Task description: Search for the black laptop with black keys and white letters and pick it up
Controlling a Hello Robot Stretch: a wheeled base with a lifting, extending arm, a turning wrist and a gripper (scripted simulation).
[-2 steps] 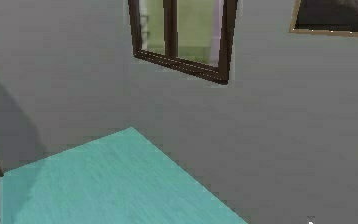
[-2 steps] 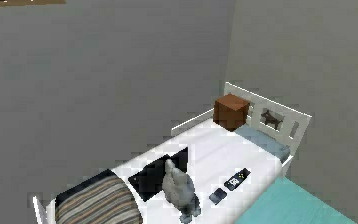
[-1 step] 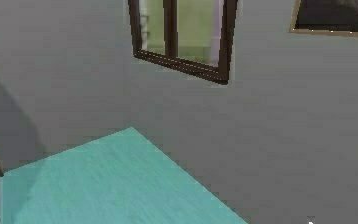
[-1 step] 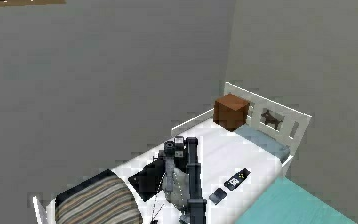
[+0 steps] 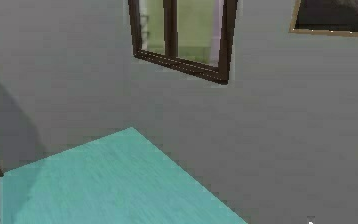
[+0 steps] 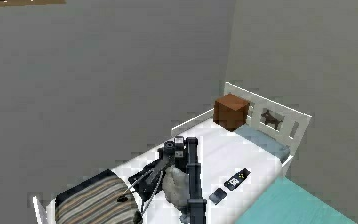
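In the arm side view a white-framed bed [image 6: 287, 150] runs from lower left to right. My arm [image 6: 192, 180] rises over its white sheet. The gripper [image 6: 143, 184] reaches left of the arm, over the sheet near a striped blanket [image 6: 92, 195]. A pale grey lump [image 6: 175, 186] lies on the sheet right at the gripper, so I cannot tell whether it holds anything. Two small dark flat things [image 6: 237, 178] [image 6: 218, 195] lie on the sheet to the arm's right.
A brown box [image 6: 230, 110] and a bluish pillow [image 6: 262, 137] sit by the headboard [image 6: 277, 115]. Teal floor [image 5: 117, 185] meets grey walls in a corner in the forward view, under a dark-framed window [image 5: 182, 35] and a framed picture [image 5: 332, 15].
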